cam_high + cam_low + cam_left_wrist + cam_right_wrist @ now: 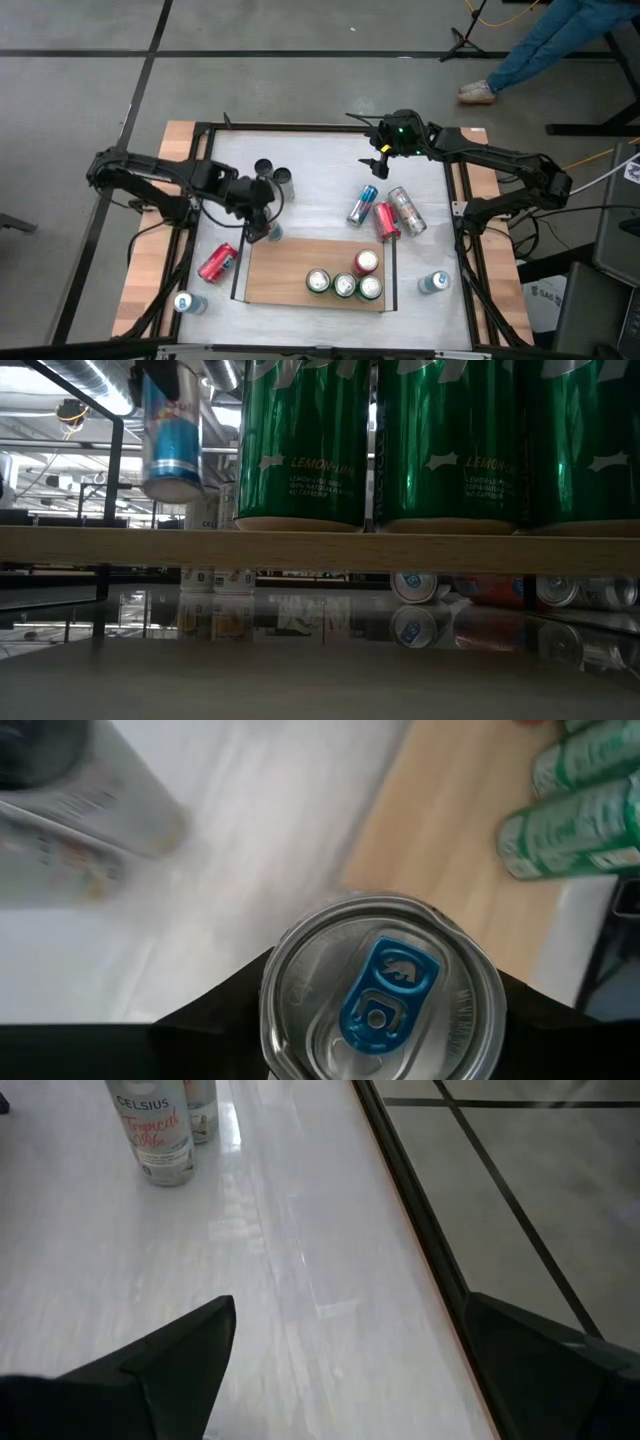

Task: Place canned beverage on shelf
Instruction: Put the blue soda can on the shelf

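Blue-and-silver can (pixel 172 440) is clamped upright in the left gripper (pixel 262 226), hanging clear of the surface just off the back-left corner of the wooden shelf (pixel 285 275), blue pull tab up. Shelf sits at the near middle of the white bench (pixel 320 160) with three green cans (pixel 344 285) and one red-topped can (pixel 366 262) standing near its right end. Right gripper (pixel 381 155) is spread wide and empty over the bench's far side.

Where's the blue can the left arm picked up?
The blue can is in the left claw, lifted above the table just off the shelf's far left corner; in the low view it hangs upper left, above board level.
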{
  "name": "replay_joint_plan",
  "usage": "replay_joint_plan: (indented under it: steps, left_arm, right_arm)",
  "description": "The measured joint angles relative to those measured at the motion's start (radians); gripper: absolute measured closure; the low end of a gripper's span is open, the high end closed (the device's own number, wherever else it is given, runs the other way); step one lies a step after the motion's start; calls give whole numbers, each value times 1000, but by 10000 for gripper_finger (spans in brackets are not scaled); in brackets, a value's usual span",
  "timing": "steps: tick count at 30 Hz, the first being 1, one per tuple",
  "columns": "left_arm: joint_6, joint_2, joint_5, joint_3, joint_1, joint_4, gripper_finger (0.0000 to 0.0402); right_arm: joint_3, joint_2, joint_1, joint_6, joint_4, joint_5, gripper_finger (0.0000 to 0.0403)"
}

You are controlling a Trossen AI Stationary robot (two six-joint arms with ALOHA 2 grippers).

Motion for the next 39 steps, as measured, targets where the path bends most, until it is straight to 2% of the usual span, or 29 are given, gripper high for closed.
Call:
replay_joint_plan:
  steps: [11, 20, 39]
  left_arm:
    - [-153, 89, 9, 0, -193, 19, 189]
    - [-262, 93, -54, 0, -307, 44, 189]
    - [-370, 117, -87, 1, -453, 68, 189]
  right_arm:
    - [0, 0, 0, 0, 0, 0, 22]
    - [0, 0, 0, 0, -1, 0, 22]
    - [0, 0, 0, 1, -4, 0, 22]
